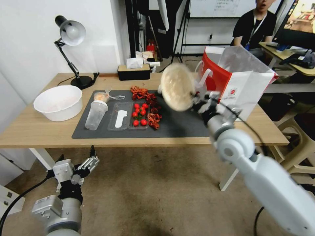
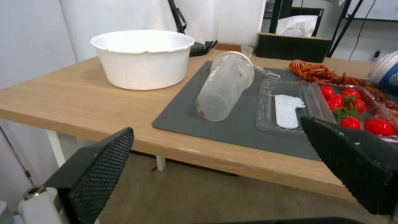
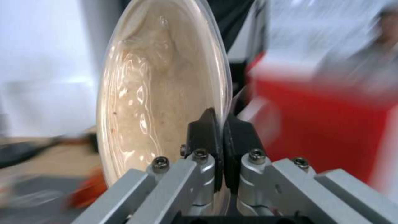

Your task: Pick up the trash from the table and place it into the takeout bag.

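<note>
Head view: the right claw (image 1: 194, 100) is clamped on the rim of the round beige lidded bowl (image 1: 177, 87), held on edge above the light-wood counter (image 1: 39, 131), just beside the boxy white takeout bag (image 1: 244, 87) with its red panel and small red logo at the counter's far right corner. The left claw (image 1: 89, 160) hovers in front of the counter's near edge.

Left wrist view: the left claw's mesh-textured fingers (image 2: 97, 174) stand apart. A clear plastic cup (image 2: 226, 85) lies on its side on the grey mat (image 2: 232, 129), base toward the near edge.

Right wrist view: the black pads (image 3: 205, 137) pinch the bowl's glossy lid edge.

Counts: two grippers, left (image 1: 93, 156) and right (image 1: 196, 99); one beige lidded bowl (image 1: 177, 87); one takeout bag (image 1: 244, 82); one clear plastic cup (image 1: 95, 115); one white basin (image 1: 59, 102); one desk lamp (image 1: 71, 49); one tissue box (image 1: 134, 70); seven cherry tomatoes (image 1: 139, 114) visible.
</note>
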